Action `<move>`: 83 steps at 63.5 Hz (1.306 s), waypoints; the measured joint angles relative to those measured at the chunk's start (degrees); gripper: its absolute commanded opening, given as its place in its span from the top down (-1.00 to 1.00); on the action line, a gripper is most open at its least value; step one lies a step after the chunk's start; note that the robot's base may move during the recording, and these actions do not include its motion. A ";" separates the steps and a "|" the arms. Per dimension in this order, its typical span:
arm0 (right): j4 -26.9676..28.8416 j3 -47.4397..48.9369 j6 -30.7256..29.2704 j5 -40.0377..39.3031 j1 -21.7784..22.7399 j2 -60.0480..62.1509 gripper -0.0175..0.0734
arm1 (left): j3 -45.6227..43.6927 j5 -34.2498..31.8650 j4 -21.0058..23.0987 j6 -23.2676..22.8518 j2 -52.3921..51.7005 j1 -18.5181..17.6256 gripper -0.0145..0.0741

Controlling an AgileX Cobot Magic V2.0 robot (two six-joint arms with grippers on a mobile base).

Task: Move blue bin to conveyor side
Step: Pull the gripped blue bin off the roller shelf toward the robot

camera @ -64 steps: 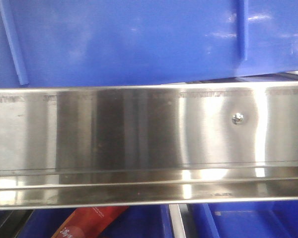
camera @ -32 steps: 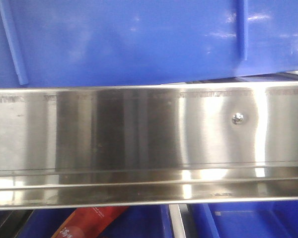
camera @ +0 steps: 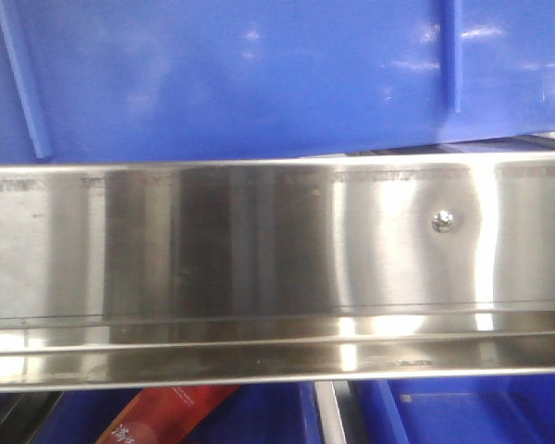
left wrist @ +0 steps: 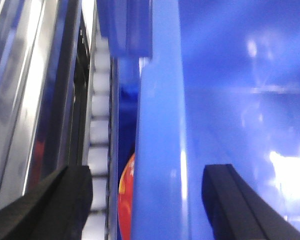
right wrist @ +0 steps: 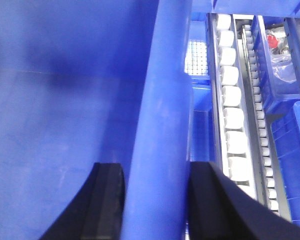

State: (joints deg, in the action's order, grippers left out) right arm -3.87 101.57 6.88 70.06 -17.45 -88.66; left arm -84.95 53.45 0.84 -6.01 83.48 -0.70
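Exterior front-facing view is showing the blue bin (camera: 259,74) sitting just above the steel rail (camera: 259,240), its glossy ribbed wall filling the top of the picture and a thin dark gap opening under its lower right edge. Against the pictures from a second ago, almost nothing is changing: the bin wall is shifting by a trace at most, and the rail and its screw (camera: 441,220) are staying exactly where they were. I am reading that as a pause or a very slow creep, not a carry under way, so the move toward the conveyor side seems largely undone; the conveyor's rollers are showing plainly on the right wrist camera. On the right wrist camera, the right gripper (right wrist: 155,167) is pinching the bin's thick rim, both fingers pressing close against it, with white rollers (right wrist: 232,100) running alongside. On the left wrist camera, the left gripper (left wrist: 147,170) is straddling the rim but is spread wide, its outer finger standing apart from the plastic, so that side probably needs closing before the bin travels.
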 measured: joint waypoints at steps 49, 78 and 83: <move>0.00 0.00 0.00 -0.12 0.00 0.00 0.78 | -0.04 0.25 1.96 0.86 1.85 0.00 -0.16; 0.10 0.00 0.00 -0.23 0.00 0.00 0.78 | -0.32 0.49 2.31 1.11 1.85 0.00 0.67; 0.10 0.00 0.00 -0.23 0.00 0.00 0.78 | -0.32 0.59 2.31 1.21 1.85 0.00 0.71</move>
State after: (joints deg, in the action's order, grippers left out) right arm -3.76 101.57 6.88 69.82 -17.45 -88.66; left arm -85.27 54.05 3.15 -4.80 85.33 -0.70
